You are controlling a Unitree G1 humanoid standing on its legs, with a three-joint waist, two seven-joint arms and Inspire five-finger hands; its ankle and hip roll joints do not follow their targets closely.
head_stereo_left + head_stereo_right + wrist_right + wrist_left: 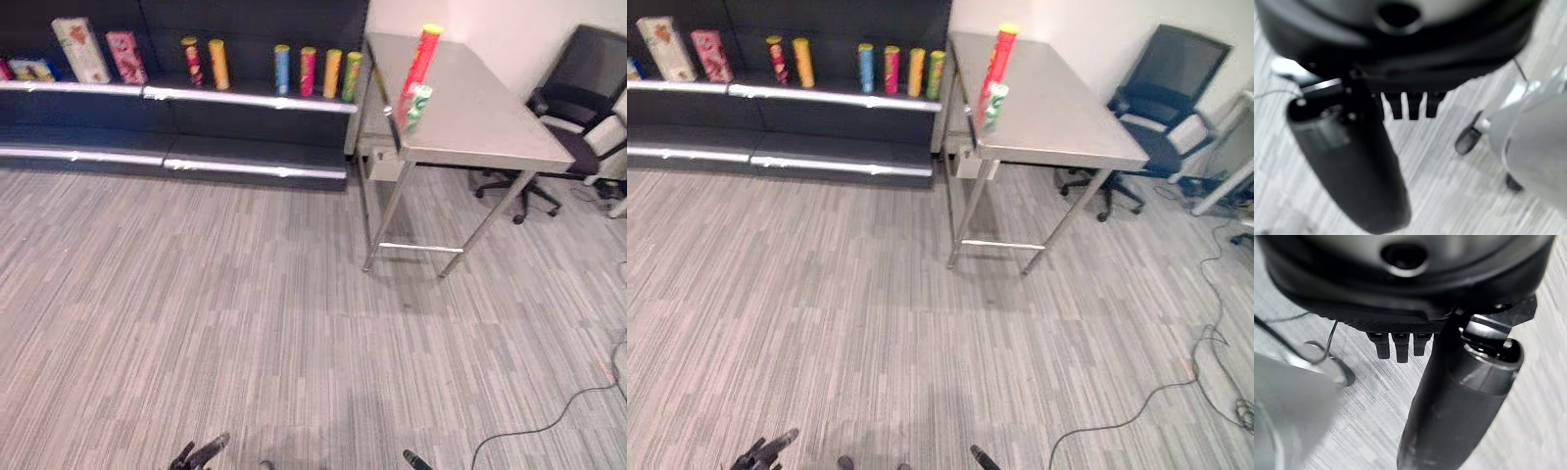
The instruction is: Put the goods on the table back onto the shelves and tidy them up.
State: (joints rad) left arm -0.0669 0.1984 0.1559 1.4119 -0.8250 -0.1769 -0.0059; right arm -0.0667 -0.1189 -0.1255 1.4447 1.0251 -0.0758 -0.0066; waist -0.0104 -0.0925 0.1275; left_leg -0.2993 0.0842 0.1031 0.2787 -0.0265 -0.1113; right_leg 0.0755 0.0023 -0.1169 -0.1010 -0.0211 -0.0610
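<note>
A tall red tube with a yellow lid (421,64) stands at the near left edge of the steel table (490,108). A shorter green and white can (415,106) stands just in front of it. The dark shelves (245,95) run along the back wall to the table's left, with several coloured tubes (282,69) and boxes (80,49) on the upper board. My left hand (201,453) and right hand (416,459) hang low over the floor, far from the table. In the wrist views the left hand (1459,401) and right hand (1352,166) have relaxed fingers and hold nothing.
Grey striped carpet lies between me and the shelves. The lower shelf board (245,157) is bare. A black office chair (588,98) stands behind the table at the right. A white box (377,157) sits under the table's left end.
</note>
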